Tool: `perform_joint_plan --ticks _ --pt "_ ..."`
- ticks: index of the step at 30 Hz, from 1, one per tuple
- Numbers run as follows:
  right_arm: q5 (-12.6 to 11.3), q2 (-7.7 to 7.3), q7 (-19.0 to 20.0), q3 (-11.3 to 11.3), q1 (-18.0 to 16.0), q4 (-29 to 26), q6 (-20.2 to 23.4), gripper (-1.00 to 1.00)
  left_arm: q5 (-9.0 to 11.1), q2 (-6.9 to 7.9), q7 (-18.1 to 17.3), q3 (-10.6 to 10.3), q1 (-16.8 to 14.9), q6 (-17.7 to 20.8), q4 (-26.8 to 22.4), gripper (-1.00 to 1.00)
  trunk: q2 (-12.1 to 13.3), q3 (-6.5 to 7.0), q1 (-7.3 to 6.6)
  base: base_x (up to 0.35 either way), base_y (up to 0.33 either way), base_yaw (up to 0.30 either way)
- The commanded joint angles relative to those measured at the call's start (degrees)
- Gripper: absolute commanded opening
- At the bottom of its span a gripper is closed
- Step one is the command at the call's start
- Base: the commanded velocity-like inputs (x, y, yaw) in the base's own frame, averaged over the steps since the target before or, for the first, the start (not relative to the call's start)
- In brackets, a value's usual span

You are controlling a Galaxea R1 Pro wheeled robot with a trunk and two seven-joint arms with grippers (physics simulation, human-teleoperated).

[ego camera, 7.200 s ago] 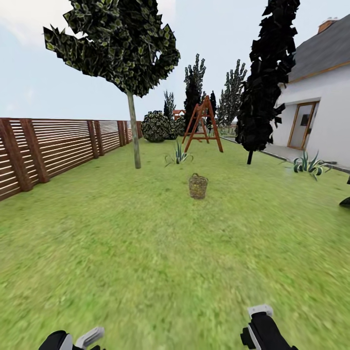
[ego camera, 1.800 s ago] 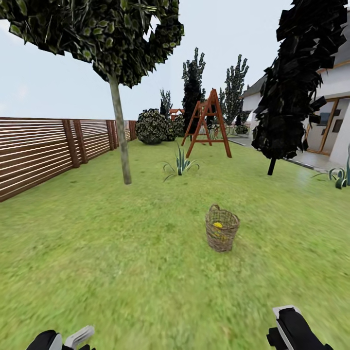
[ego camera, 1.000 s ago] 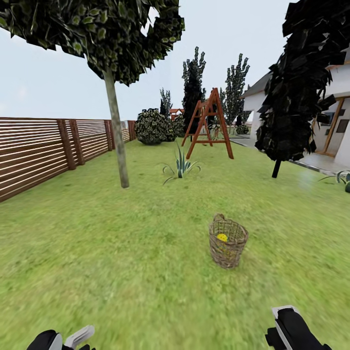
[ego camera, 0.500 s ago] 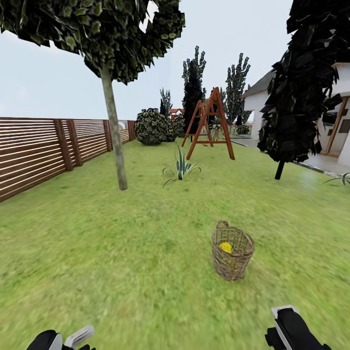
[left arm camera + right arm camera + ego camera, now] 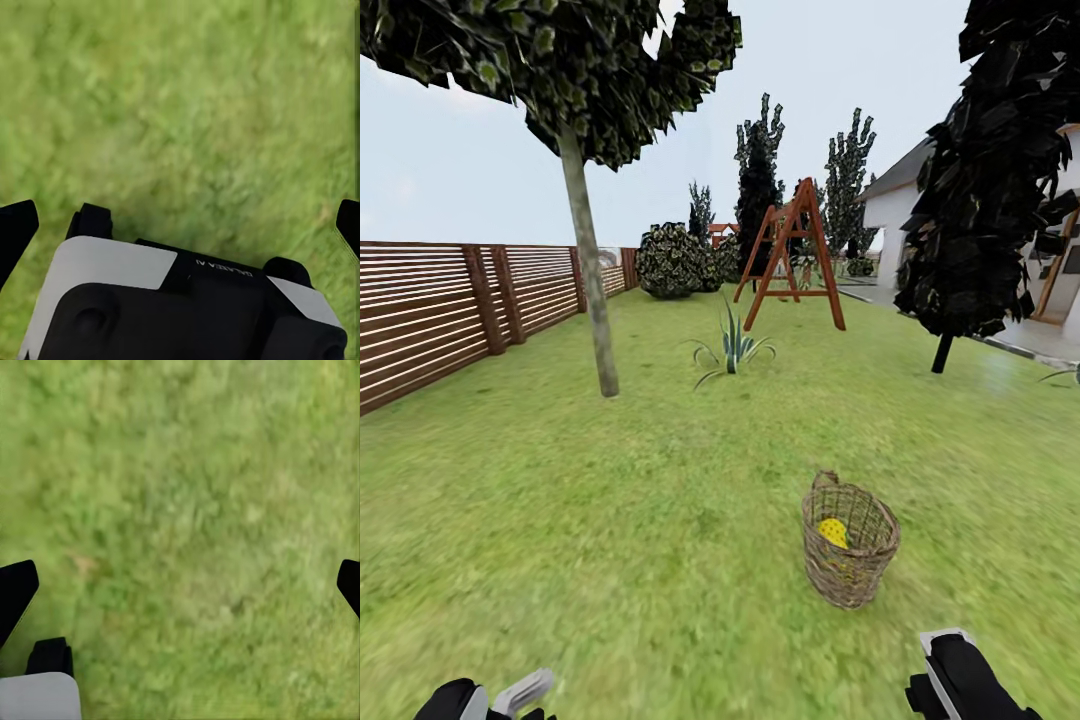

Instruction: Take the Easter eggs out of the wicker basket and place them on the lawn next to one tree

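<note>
The wicker basket (image 5: 850,545) stands upright on the lawn (image 5: 610,520), a little right of centre in the head view and ahead of my right arm (image 5: 960,680). A yellow Easter egg (image 5: 832,531) shows inside it; the basket's wall hides the rest of its inside. A tree with a slim bare trunk (image 5: 588,290) rises further off to the left of the basket. My left arm (image 5: 490,700) is at that view's lower left edge. Over bare grass, the left gripper (image 5: 180,225) and the right gripper (image 5: 180,585) are both open and hold nothing.
A brown slat fence (image 5: 450,310) runs along the left. A spiky plant (image 5: 732,350) and a wooden swing frame (image 5: 795,255) stand beyond the basket. A dark columnar tree (image 5: 990,190) and the white house (image 5: 1060,250) are at the right. Grass lies between me and the basket.
The whole view has moved forward over the lawn, so the basket now looks nearer and lower. Both arms sit as before at the view's lower edge.
</note>
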Motion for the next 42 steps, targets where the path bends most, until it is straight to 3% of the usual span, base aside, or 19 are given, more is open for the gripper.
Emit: perform_joint_plan --ticks 1,20,42 --pt "0.47 -0.05 0.22 0.03 -0.03 -0.06 0.28 1.00 -0.22 -0.03 -0.28 0.15 -0.04 0.27 -0.04 1.00 -0.04 -0.07 0.04 0.341 0.000 0.000" --pt "0.47 0.06 0.21 0.19 -0.03 0.00 0.28 1.00 -0.22 0.01 -0.31 0.24 -0.04 0.29 -0.04 1.00 -0.04 -0.07 0.04 0.341 0.003 0.000" --pt "0.51 0.15 0.21 0.28 -0.03 0.02 0.28 1.00 -0.22 0.01 -0.28 0.24 -0.04 0.31 -0.04 1.00 -0.04 -0.07 0.04 0.341 0.138 0.000"
